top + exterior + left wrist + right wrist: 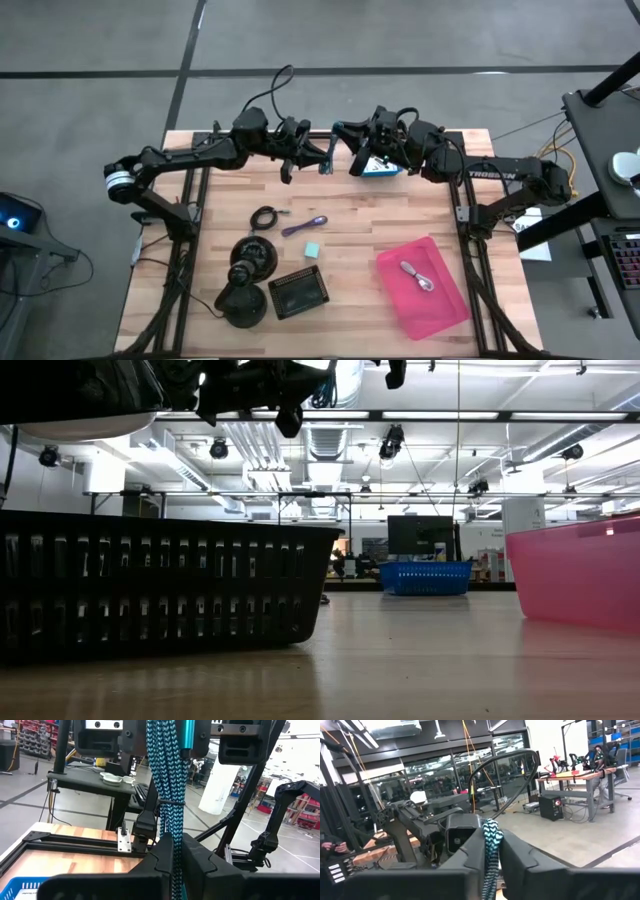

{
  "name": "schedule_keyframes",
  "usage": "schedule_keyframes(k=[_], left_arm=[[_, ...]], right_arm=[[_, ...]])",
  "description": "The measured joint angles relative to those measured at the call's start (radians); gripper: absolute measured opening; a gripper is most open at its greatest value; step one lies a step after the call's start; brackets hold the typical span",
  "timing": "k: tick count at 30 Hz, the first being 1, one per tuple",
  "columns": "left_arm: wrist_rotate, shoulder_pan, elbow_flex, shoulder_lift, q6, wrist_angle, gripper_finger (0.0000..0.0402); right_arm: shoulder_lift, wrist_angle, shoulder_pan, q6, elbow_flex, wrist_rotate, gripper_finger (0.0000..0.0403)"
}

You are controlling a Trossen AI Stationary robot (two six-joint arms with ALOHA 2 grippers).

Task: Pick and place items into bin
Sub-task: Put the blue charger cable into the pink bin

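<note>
Teal-and-black braided cable (167, 795), woven in a zigzag pattern and bundled with a thin tie, hangs taut between the two grippers above the far middle of the wooden table (350, 250); the left gripper (176, 855) is clamped on one end and the right gripper (491, 851) on the other. From above, the pink plastic bin (422, 285) sits near right holding a pale cord, with a coiled black cable (264, 217), a purple spoon (304, 226) and a pale teal cube (313, 249) loose left of it. Only the table-level camera shows the slatted side of a black basket (160, 585).
</note>
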Motion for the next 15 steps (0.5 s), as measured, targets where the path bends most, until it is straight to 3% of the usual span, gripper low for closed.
schedule_keyframes(k=[15], left_arm=[[0.006, 0.0, 0.0, 0.0, 0.0, 0.0, 0.007]], right_arm=[[-0.03, -0.005, -0.001, 0.0, 0.003, 0.004, 0.0014]])
